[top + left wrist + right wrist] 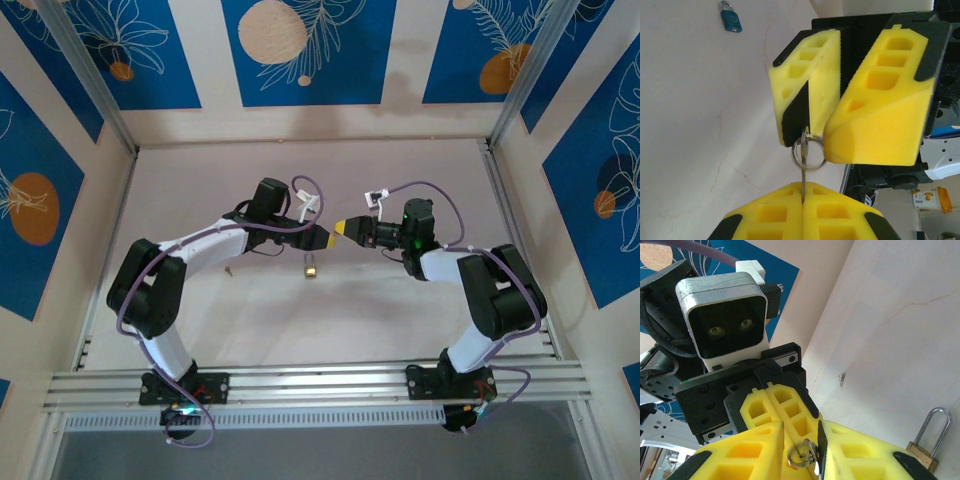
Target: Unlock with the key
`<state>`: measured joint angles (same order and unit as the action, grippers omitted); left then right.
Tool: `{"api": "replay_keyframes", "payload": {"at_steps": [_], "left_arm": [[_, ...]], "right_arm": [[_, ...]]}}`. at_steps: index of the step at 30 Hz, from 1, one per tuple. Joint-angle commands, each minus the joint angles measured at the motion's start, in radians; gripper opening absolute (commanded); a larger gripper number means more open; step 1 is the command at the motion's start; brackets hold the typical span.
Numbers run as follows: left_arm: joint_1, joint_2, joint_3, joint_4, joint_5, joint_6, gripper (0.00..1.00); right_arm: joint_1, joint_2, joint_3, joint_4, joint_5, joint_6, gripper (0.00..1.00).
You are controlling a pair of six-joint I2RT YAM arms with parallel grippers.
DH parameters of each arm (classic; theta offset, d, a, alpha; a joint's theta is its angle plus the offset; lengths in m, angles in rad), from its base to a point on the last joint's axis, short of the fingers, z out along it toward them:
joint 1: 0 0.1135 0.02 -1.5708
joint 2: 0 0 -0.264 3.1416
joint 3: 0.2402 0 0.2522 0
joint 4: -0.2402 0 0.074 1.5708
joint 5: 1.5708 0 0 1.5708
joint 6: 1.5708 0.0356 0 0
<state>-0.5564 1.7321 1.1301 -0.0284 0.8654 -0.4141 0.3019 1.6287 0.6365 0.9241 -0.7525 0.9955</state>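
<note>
Key (803, 177) in left end effector (803, 201)

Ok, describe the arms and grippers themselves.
White links and black joints on the left arm and right arm, purple cables looped alongside. Black bodies on the left gripper and right gripper, blocky yellow fingers with square pockets and black strips.
</note>
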Motion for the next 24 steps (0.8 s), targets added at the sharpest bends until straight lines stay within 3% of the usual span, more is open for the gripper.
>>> {"api": "replay_keyframes", "payload": {"at_steps": [1,18,24], "left_arm": [[0.007,0.008,-0.006,0.018,0.032,-0.006,0.0],[0.008,0.009,-0.008,0.021,0.025,-0.011,0.0],[0.008,-0.018,-0.007,-0.026,-0.023,0.035,0.28]], "right_arm": [[0.007,0.007,0.02,-0.01,-0.015,-0.017,0.21],[0.003,-0.022,0.0,-0.017,0.0,-0.018,0.0],[-0.021,-0.082,-0.001,-0.1,0.044,-0.05,0.0]]}}
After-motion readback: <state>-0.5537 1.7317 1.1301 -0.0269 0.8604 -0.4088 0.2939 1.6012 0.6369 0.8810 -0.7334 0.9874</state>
